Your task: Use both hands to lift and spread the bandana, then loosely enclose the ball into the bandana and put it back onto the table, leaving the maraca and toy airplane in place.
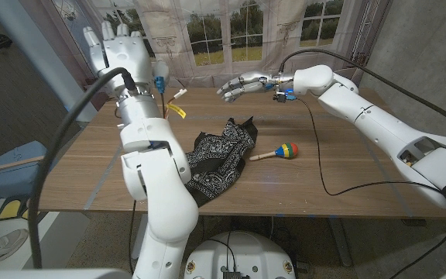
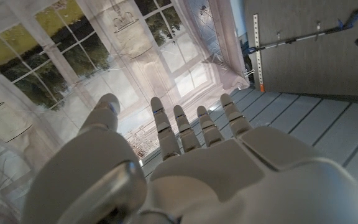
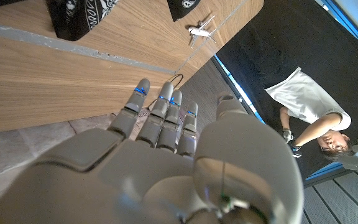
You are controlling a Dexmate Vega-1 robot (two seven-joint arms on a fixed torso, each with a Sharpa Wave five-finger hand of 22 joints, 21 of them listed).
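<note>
you had both hands, left hand (image 1: 118, 46) and right hand (image 1: 240, 84), spread empty, clear of the bandana (image 1: 219, 155) at frame center.

Your table (image 1: 324, 155) has a wood-grain top with a smooth, low-sheen finish, the grain running in long streaks. The bandana (image 1: 219, 159) on it is soft matt cloth, black with a white paisley print, lying in loose folds. Beside it, your maraca (image 1: 277, 151) has a glossy painted head in coloured bands and a pale wooden handle. Each robot hand, left (image 1: 118, 46) and right (image 1: 242, 84), looks like smooth light-grey plastic with a faint gloss.
</note>
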